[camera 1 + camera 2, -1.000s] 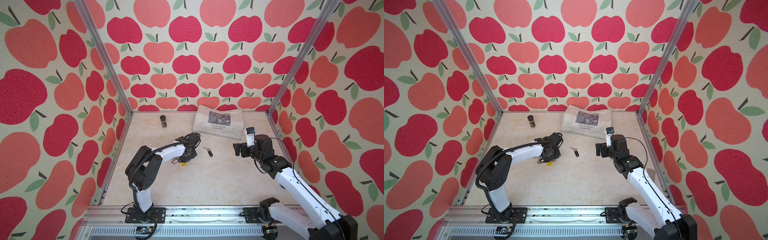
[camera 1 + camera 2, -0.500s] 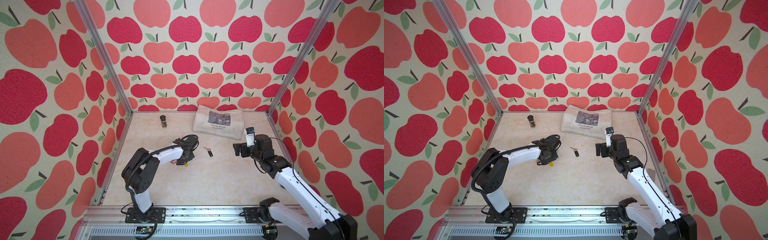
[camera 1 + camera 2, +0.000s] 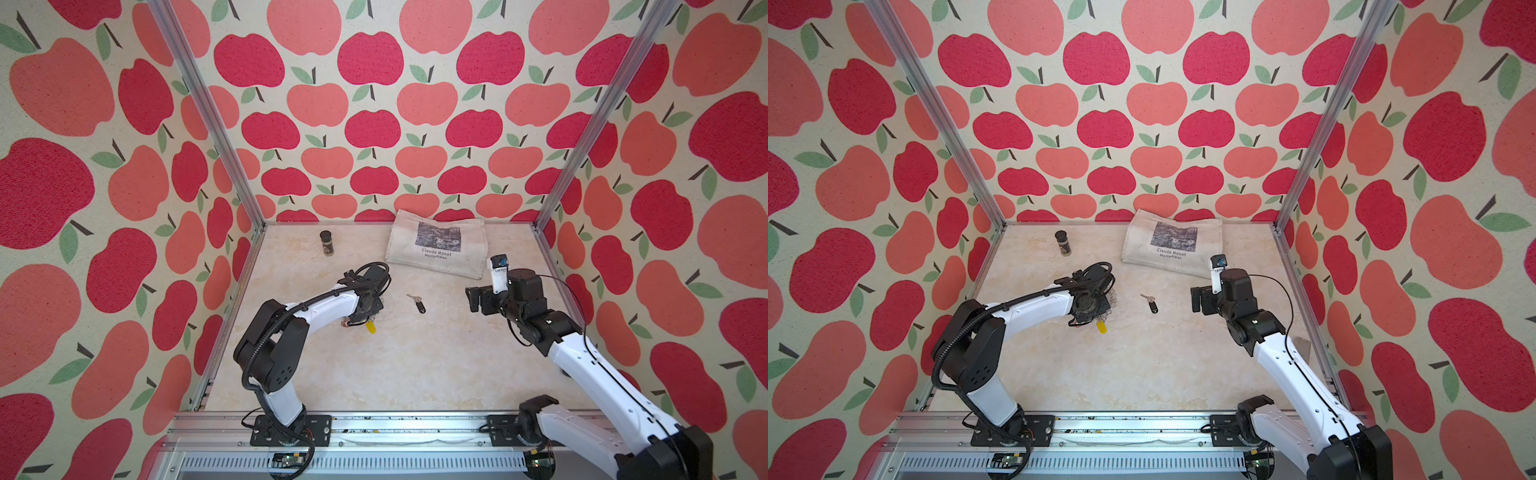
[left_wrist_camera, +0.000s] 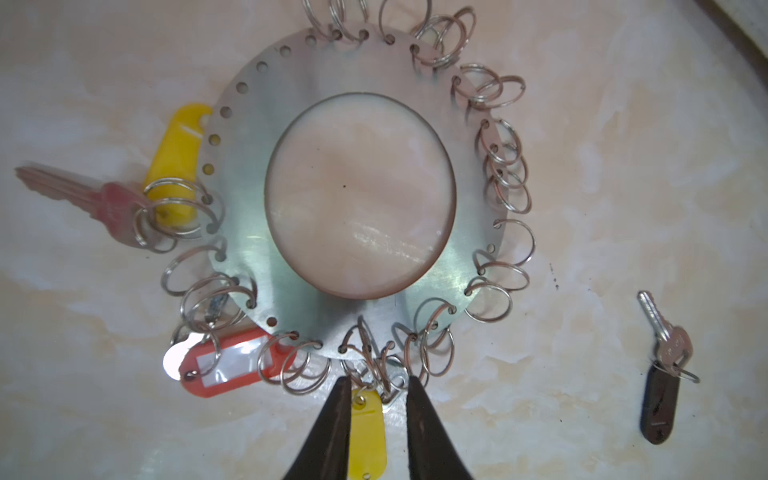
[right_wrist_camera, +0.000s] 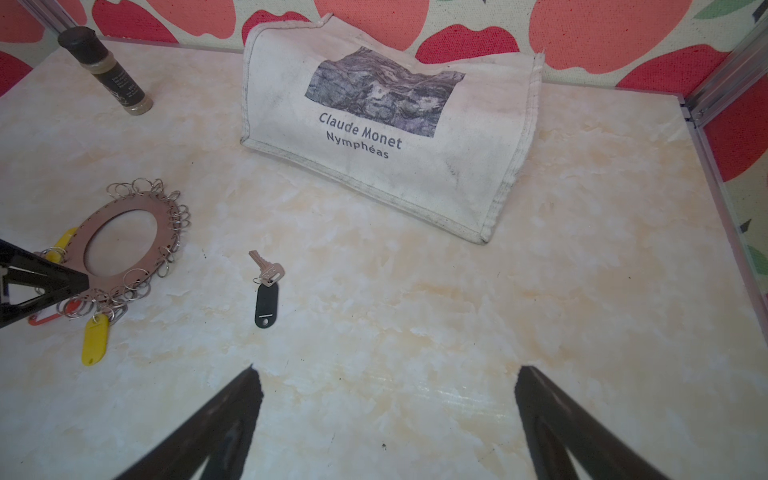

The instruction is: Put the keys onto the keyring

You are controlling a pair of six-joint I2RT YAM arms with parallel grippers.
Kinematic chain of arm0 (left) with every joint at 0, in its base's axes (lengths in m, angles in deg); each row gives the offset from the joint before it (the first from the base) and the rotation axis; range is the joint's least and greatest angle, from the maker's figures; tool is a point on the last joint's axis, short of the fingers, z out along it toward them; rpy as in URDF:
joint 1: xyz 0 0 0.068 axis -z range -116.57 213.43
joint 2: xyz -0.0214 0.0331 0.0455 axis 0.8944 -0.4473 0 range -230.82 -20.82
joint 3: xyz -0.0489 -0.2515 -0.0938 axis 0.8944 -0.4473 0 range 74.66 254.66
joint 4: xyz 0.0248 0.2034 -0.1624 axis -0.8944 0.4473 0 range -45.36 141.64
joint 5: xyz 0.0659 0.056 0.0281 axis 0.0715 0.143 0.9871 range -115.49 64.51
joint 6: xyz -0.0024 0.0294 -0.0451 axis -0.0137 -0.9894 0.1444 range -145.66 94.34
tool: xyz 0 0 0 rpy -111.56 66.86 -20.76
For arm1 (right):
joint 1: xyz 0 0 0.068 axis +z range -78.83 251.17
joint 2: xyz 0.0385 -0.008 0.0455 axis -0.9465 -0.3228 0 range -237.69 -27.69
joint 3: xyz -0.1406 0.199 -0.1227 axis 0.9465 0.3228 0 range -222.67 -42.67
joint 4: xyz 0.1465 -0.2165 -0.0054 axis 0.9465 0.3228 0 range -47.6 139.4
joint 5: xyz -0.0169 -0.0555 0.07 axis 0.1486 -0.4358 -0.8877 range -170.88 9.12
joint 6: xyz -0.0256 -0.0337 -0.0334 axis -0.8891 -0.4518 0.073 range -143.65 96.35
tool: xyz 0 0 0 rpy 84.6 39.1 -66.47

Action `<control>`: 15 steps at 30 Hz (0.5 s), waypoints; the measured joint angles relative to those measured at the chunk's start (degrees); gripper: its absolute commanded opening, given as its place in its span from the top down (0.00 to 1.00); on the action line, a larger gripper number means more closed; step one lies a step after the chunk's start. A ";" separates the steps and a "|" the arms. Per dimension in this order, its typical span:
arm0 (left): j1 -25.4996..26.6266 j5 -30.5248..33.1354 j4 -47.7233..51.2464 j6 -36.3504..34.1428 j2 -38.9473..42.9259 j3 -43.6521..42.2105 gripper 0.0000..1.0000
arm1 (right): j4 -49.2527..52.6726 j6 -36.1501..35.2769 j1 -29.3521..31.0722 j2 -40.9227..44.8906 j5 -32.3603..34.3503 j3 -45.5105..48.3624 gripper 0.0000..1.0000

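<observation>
Much room round keys (image 5: 266, 300), left hand (image 4: 379, 384) narrow at keyring (image 4: 243, 141) rim, grip unclear, right hand (image 5: 384, 374) splayed, empty

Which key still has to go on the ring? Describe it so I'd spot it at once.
Find the cream Claude Monet tote bag at the back of the table. In front of it, mid-table, lies a small silver key on a black oval tag. Yellow tags and a red tag hang on the keyring disc nearby; only this one lies loose.

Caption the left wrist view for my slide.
Left gripper straddles wire rings on the flat grey metal keyring disc; black-tagged silver key lies apart.
</observation>
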 measured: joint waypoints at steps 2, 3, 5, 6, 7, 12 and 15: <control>-0.11 -0.09 -0.02 -0.22 -0.13 0.00 0.75 | 0.00 0.00 0.00 0.00 0.02 0.00 0.01; -0.17 -0.11 -0.07 -0.57 -0.28 0.00 0.75 | 0.00 0.00 0.00 0.00 0.00 0.00 0.01; -0.17 -0.15 -0.22 -0.96 -0.72 0.00 0.75 | 0.00 0.00 0.00 0.00 0.00 0.00 0.01; -0.17 -0.28 -0.24 -1.09 -1.03 0.00 0.75 | 0.00 0.00 0.00 0.00 0.00 0.00 0.01; -0.17 -0.37 -0.28 -1.20 -1.31 0.00 0.76 | 0.00 0.00 0.00 0.00 0.00 0.00 0.01; -0.15 -1.25 -0.44 -1.25 -2.34 0.02 0.77 | 0.00 0.00 0.00 0.00 0.02 0.00 0.01; -0.15 -1.40 -0.55 -1.25 -2.34 0.02 0.78 | 0.00 0.00 0.00 -0.02 0.02 -0.02 0.01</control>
